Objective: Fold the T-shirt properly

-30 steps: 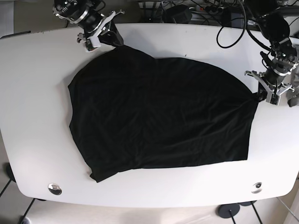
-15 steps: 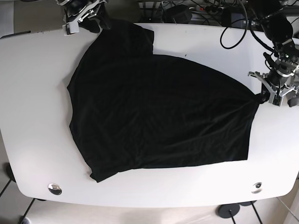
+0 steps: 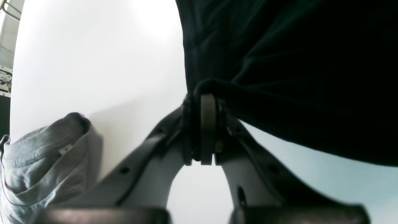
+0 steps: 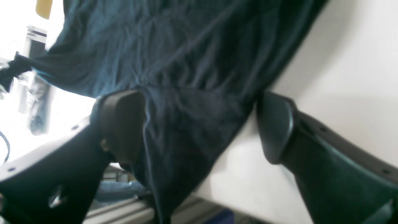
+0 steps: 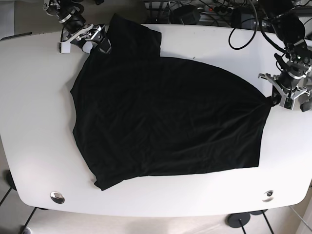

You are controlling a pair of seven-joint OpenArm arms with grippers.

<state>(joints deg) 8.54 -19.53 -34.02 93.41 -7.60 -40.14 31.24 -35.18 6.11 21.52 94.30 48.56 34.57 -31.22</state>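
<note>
A black T-shirt (image 5: 165, 117) lies spread on the white table (image 5: 34, 107). Its far-left part reaches the table's back edge. My left gripper (image 5: 282, 100), at the right in the base view, is shut on the shirt's right corner. The left wrist view shows its fingertips (image 3: 207, 124) pinched on a fold of black cloth (image 3: 279, 62). My right gripper (image 5: 84, 44), at the top left in the base view, is open beside the shirt's far-left part. In the right wrist view its gripper (image 4: 199, 130) stands wide open with loose cloth (image 4: 174, 62) between the fingers (image 4: 275, 130).
A grey garment (image 3: 40, 155) lies on the table just beside my left gripper, at the right edge in the base view (image 5: 307, 104). Cables and gear (image 5: 229, 17) crowd the table's back edge. Two metal discs (image 5: 57, 197) (image 5: 268, 195) sit near the front edge.
My right gripper pulled the shirt's far-left part out to the table's back edge, then opened and drew back to the left. My left gripper has held the right corner in place.
</note>
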